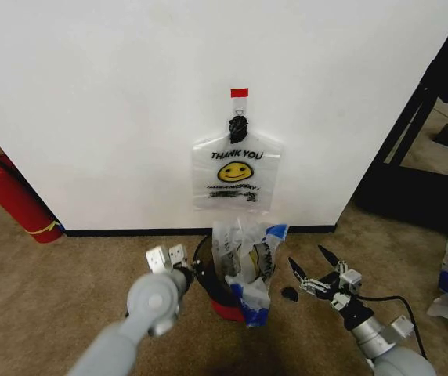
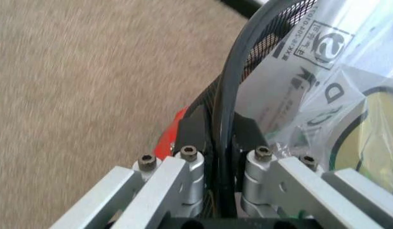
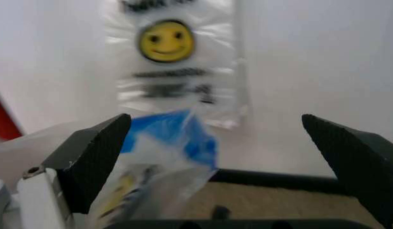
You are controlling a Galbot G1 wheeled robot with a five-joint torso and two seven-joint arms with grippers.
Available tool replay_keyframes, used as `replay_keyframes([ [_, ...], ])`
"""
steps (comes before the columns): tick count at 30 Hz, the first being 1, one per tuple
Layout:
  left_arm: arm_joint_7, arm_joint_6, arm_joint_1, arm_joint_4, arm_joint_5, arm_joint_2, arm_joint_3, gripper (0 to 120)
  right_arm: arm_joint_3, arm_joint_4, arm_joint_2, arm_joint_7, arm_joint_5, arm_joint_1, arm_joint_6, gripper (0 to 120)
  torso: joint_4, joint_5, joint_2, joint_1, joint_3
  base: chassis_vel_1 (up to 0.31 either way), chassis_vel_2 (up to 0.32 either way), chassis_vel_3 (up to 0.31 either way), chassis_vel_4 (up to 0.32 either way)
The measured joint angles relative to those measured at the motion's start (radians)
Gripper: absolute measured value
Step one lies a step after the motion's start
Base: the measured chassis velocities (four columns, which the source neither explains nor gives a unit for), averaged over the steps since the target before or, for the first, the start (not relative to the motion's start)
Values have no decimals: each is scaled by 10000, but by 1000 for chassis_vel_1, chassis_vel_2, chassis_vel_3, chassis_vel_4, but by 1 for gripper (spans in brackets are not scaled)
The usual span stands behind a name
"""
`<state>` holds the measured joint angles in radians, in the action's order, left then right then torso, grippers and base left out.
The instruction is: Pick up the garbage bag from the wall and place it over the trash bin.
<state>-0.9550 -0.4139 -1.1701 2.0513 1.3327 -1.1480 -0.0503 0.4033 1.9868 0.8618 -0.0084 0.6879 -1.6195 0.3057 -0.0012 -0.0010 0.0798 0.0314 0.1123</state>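
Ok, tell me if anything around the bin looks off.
The garbage bag in the trash bin sits crumpled, bunched up above the rim rather than spread over it. Another bag hangs from the wall hook. The left gripper clamps the bin's rim; the right gripper is open beside it.

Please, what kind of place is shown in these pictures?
Probably an office or lab room, not a home. It has low beige carpet, a plain white wall with a black baseboard, a red fire extinguisher standing by the wall, and dark metal shelving with cables on the right.
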Motion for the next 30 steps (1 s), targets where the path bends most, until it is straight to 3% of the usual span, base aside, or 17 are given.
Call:
replay_keyframes([
  [7,61,193,-282,-302,-261,-126,88,4,-19,-41,68,575,-572,4,-144,100,-2,3,0,0,1,0,0,0,0],
  [17,1243,1199,-540,-519,-1199,-583,348,4,86,-32,123,592,-827,-164,0,100,-4,2,-2,2,1,0,0,0,0],
  [28,1144,1163,-510,-832,-2194,-893,632,5,83,1,203,618,-1022,-228,21,100,-3,2,-2,2,1,0,0,0,0],
  [30,1100,1074,-511,-694,-2280,-889,626,12,70,1,223,618,-1043,-227,23,100,-2,1,-2,2,1,0,0,0,0],
])
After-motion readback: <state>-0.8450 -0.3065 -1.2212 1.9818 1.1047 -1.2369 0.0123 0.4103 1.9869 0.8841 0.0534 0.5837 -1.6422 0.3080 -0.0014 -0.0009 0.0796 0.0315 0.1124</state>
